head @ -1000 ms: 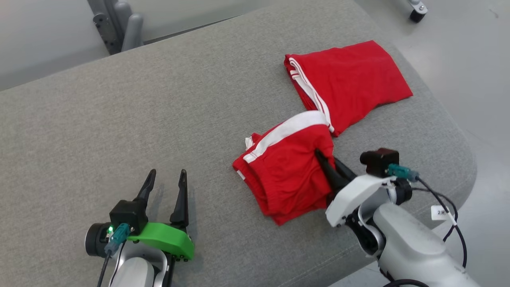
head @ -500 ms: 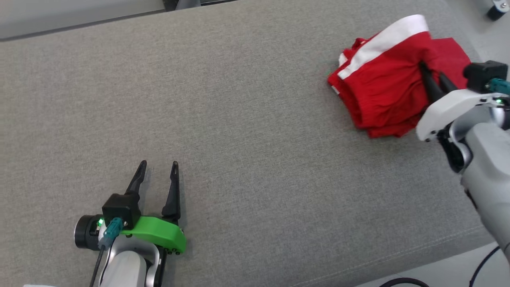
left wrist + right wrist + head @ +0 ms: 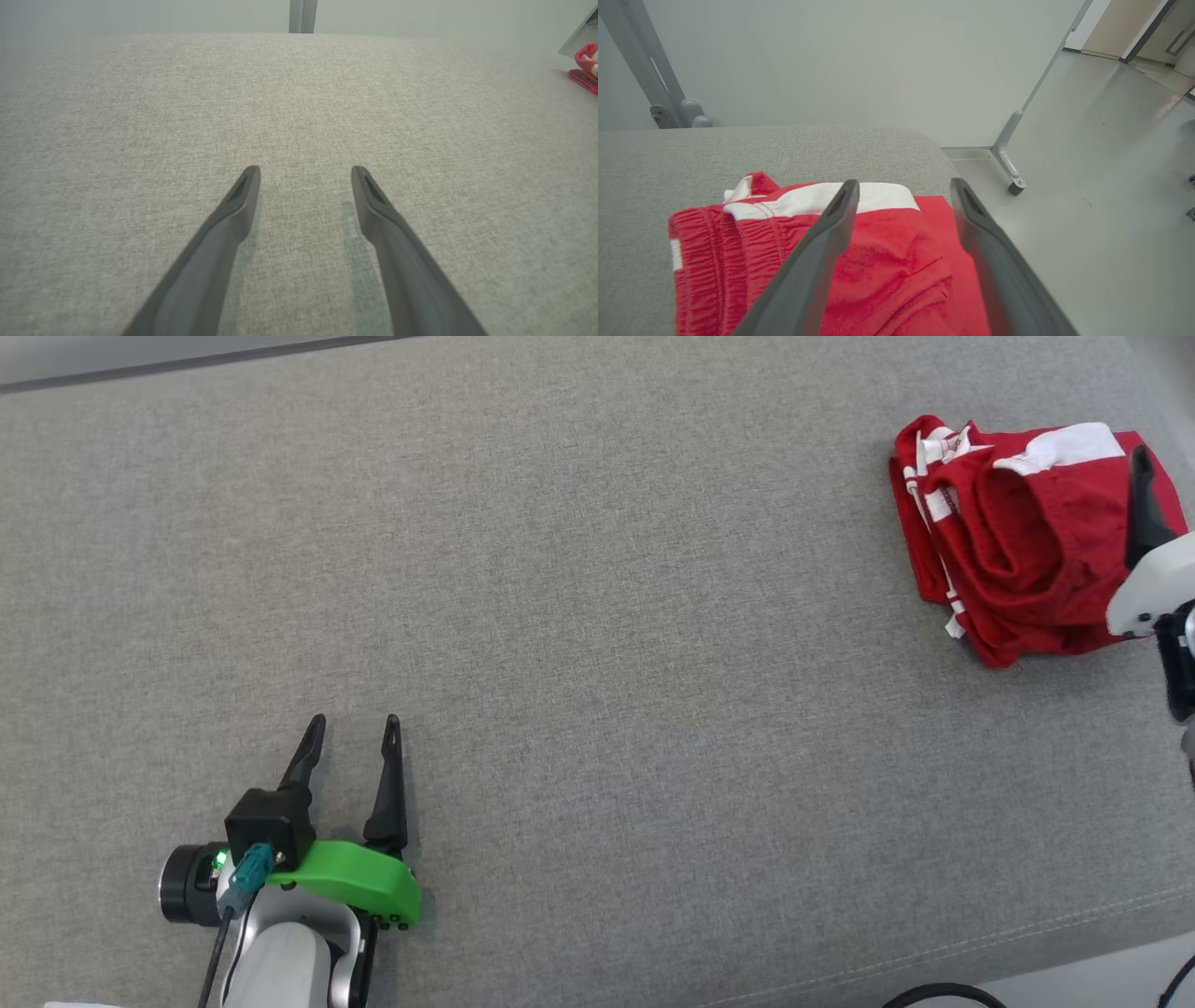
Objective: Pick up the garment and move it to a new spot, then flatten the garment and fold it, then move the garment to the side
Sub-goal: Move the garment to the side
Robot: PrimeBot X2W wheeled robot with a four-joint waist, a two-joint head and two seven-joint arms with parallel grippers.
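Left gripper (image 3: pixel 355 721) sits low at the near left of the grey fabric worktop (image 3: pixel 597 616). Its forearm comes up from the near edge and its two dark fingers point away across the cloth. The jaws are spread wide with nothing between them. The left wrist view confirms it, showing bare grey weave in the gap and both fingertips hovering close over the surface, each with a soft shadow beneath. A green cover (image 3: pixel 359 887) wraps the wrist just behind the fingers.

Over on the other side, the red garment (image 3: pixel 1018 551) lies folded on top of another folded red garment by the worktop's right edge, toward the far right corner. Its white waistband is on top and thin white stripes show along its left side.

The right arm reaches in from the right edge, pale wrist housing low and one dark finger (image 3: pixel 1144 504) standing over the stack's right side. In the right wrist view the right gripper (image 3: pixel 904 184) is angled down over the garment. Its jaws are parted wide and clamp nothing, and the red cloth lies loose below and between them. One finger crosses the folded red and the white band, and the other runs along the cloth's outer edge, with the grey floor (image 3: pixel 1087 233) beyond.

The two grippers are well apart, at opposite ends of the worktop.
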